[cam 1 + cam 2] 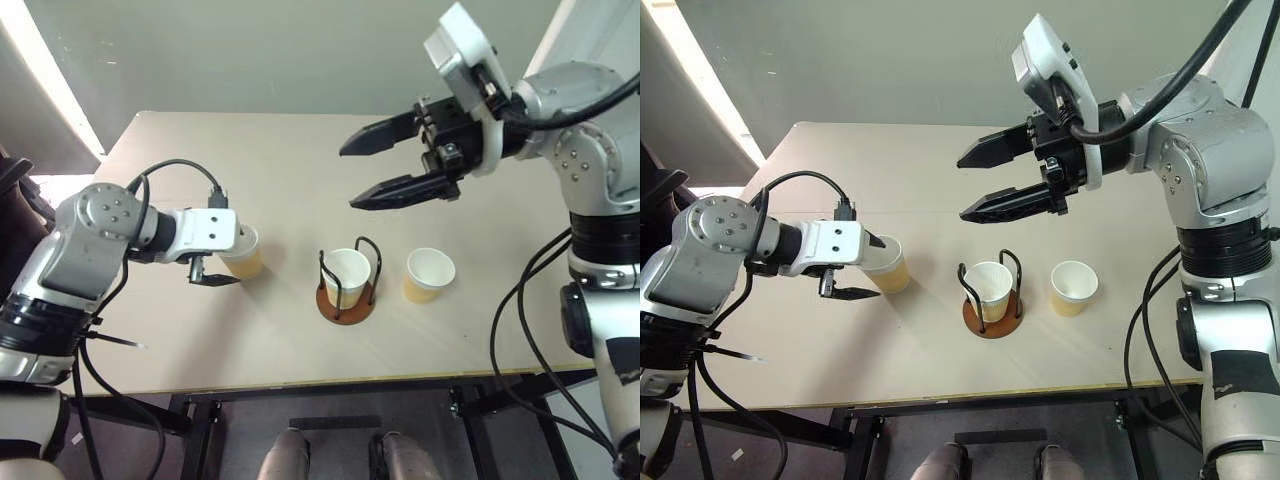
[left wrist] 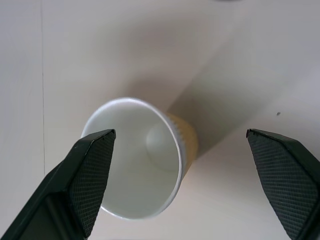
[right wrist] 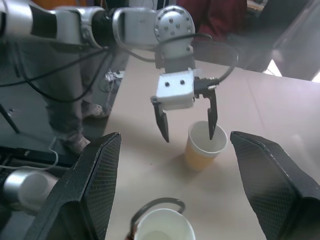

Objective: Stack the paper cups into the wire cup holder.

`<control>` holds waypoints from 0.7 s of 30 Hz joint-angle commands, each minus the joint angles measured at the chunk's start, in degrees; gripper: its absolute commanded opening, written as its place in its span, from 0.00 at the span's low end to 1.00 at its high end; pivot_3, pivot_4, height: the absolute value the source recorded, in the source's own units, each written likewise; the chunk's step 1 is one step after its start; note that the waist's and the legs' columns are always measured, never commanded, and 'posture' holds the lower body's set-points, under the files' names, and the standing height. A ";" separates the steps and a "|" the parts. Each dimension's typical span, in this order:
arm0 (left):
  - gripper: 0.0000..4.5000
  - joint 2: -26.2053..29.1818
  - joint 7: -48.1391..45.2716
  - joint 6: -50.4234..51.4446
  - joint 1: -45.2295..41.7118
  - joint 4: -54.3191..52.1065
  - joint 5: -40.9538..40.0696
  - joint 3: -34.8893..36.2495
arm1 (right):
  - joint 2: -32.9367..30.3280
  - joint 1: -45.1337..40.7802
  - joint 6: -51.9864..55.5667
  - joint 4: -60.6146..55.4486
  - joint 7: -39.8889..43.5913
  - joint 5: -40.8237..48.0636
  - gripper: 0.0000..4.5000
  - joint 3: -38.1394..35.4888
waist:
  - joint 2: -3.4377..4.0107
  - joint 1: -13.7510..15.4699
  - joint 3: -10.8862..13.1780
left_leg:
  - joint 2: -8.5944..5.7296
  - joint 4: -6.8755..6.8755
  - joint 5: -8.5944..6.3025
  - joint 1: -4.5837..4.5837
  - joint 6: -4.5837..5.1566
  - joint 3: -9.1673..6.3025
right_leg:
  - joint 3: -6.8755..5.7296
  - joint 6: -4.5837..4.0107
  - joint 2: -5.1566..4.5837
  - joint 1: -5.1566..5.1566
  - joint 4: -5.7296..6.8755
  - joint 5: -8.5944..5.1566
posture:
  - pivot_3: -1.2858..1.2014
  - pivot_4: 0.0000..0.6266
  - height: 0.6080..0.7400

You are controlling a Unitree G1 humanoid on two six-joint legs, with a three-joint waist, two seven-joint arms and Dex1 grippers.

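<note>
One paper cup [image 1: 346, 272] sits upright inside the wire cup holder [image 1: 347, 311] at the table's middle front. A second paper cup [image 1: 429, 273] stands on the table just right of the holder. The third paper cup [image 1: 245, 252] stands to the left. My left gripper [image 1: 872, 267] is open over this third cup, with one finger at the cup's mouth and the other outside its near wall. In the left wrist view this cup [image 2: 135, 160] lies between the wide-spread fingers [image 2: 90, 175]. My right gripper [image 1: 347, 177] hangs open high above the table, pointing left, with nothing in it.
The beige table [image 1: 300, 150] has bare surface behind the cups and at front left. Its front edge runs close below the holder. Someone in dark red clothing [image 3: 220, 20] is beyond the table's left side.
</note>
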 commanded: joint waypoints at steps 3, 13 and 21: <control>1.00 0.49 1.45 -2.65 -1.11 0.65 3.17 0.25 | -1.77 -1.00 1.07 -1.67 0.64 2.87 0.80 -1.66 | 0.00 0.00 0.00 | 0.00 0.00 0.00 0.00 0.00 0.00 | 0.00 0.00 0.00 -0.01 0.01 0.00 | 0.52 0.24 1.00; 1.00 -2.58 0.92 -4.66 -1.11 4.16 5.22 -1.92 | -2.18 -1.48 0.43 -0.95 -0.04 3.07 0.80 -1.03 | 0.00 0.02 0.00 | 0.00 0.00 0.00 0.00 0.00 0.00 | 0.00 -0.01 0.00 -0.02 0.05 0.00 | 0.52 0.24 1.00; 0.92 -5.85 1.25 -11.74 -5.90 14.32 9.47 -5.65 | -2.81 -0.45 -0.23 -1.16 -0.13 2.72 0.81 -0.94 | -0.01 0.06 0.00 | -0.01 0.03 0.00 -0.01 0.00 -0.02 | 0.00 0.00 -0.01 -0.04 0.08 0.00 | 0.52 0.24 1.00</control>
